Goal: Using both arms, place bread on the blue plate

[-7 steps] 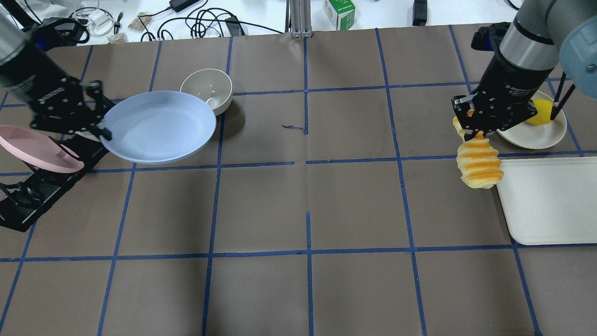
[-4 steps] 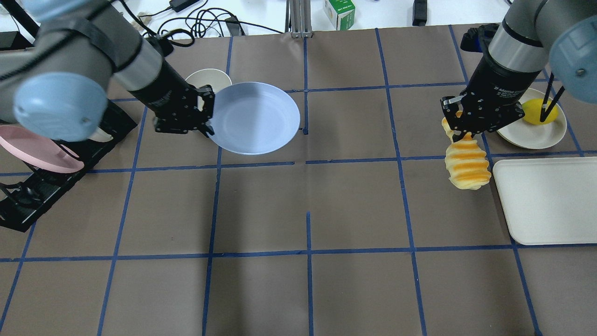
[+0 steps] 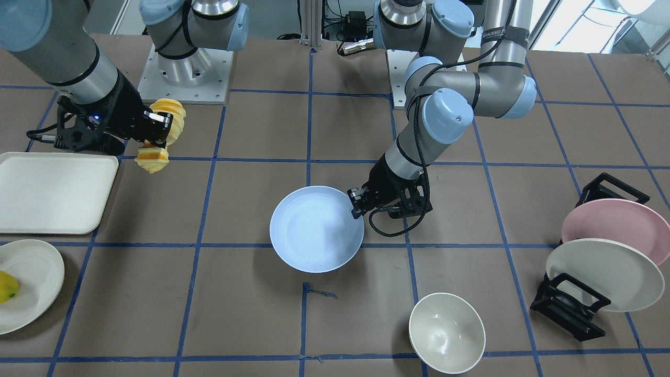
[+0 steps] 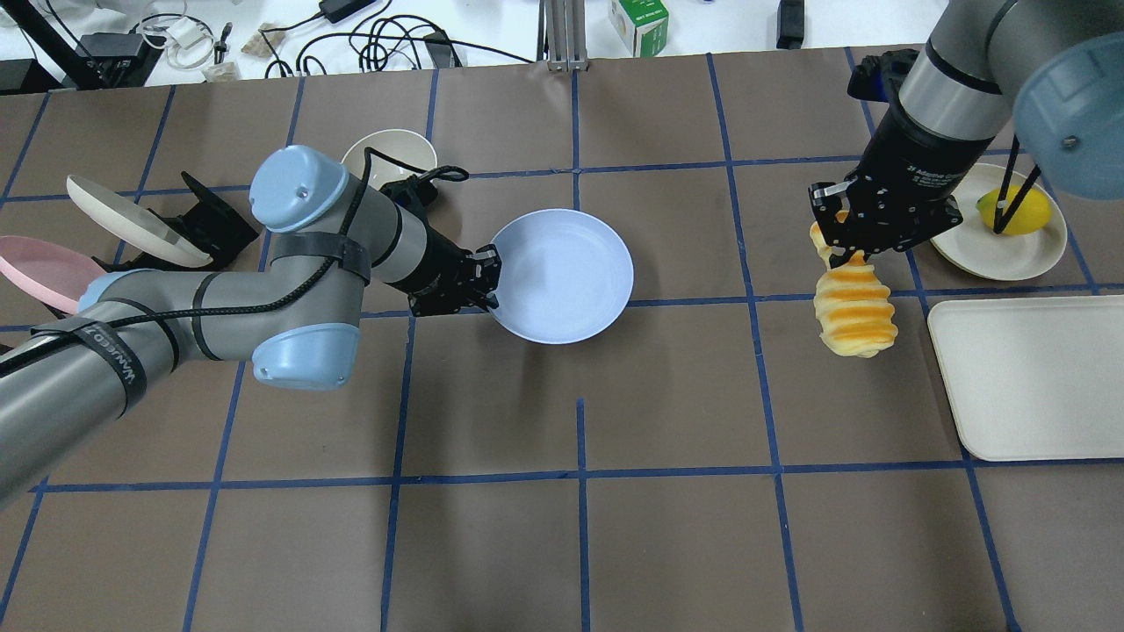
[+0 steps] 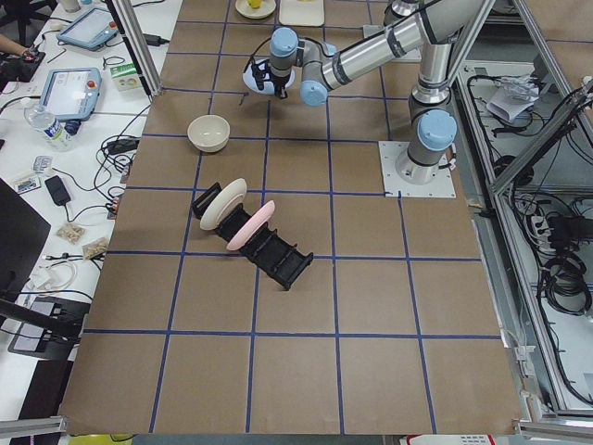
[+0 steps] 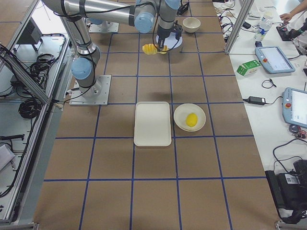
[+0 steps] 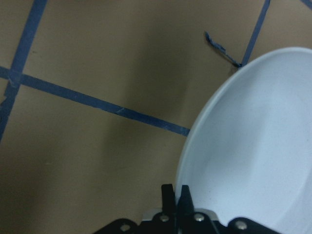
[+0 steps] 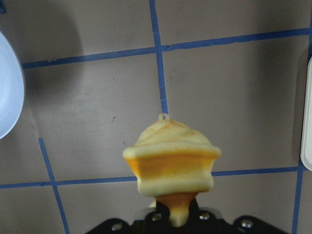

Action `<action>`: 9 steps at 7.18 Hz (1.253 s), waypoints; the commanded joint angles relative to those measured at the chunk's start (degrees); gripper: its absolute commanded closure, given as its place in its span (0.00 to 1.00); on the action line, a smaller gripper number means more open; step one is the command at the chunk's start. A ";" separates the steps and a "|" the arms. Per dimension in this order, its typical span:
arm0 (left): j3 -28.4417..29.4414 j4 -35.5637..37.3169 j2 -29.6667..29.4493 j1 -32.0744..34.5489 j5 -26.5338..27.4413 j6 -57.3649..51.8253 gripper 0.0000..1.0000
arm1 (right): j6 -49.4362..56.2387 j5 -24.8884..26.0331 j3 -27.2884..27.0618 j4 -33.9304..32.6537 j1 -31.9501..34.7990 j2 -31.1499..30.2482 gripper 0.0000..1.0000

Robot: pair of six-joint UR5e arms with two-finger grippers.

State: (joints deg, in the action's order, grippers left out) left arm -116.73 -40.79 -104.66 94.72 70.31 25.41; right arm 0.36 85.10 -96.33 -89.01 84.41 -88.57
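Note:
My left gripper (image 4: 488, 279) is shut on the rim of the blue plate (image 4: 566, 272) and holds it near the table's middle; the plate also shows in the front view (image 3: 314, 230) and in the left wrist view (image 7: 253, 146). My right gripper (image 4: 841, 247) is shut on one end of the bread (image 4: 853, 309), a ridged yellow-orange loaf that hangs above the table, well to the right of the plate. The bread shows in the lower middle of the right wrist view (image 8: 170, 158) and shows in the front view (image 3: 157, 133), where the right gripper (image 3: 157, 137) pinches it.
A cream bowl (image 4: 386, 154) sits behind the left arm. A black rack (image 4: 206, 228) holds a cream plate (image 4: 132, 219) and a pink plate (image 4: 39, 272) at far left. A white tray (image 4: 1032, 377) and a cream plate (image 4: 983, 250) with a yellow fruit (image 4: 1019, 211) lie at right.
My left arm has carried the blue plate to the right and nearer, toward the table's middle. My right gripper with the bread has shifted a little left.

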 commanded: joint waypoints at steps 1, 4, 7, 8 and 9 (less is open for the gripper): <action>-0.34 2.64 -5.28 2.13 1.68 -0.19 1.00 | -5.24 -0.20 0.09 -5.46 5.64 4.78 1.00; 1.93 4.23 -4.08 2.32 2.46 -1.33 0.00 | -16.35 -0.11 -0.08 -12.06 12.70 7.70 1.00; 19.79 -30.57 1.63 1.26 9.45 -5.00 0.00 | -18.63 -0.11 0.36 -23.56 17.26 14.37 1.00; 27.45 -40.67 2.78 0.48 12.46 -7.37 0.00 | -21.95 -0.11 0.36 -25.41 19.63 16.82 1.00; 31.53 -46.08 4.18 -1.36 13.88 -8.18 0.00 | -24.94 -0.20 0.36 -29.34 22.09 19.98 1.00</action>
State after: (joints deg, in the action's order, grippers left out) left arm -92.27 -76.56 -102.32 95.09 81.51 18.97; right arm -21.05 84.97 -95.99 -114.28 103.50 -72.13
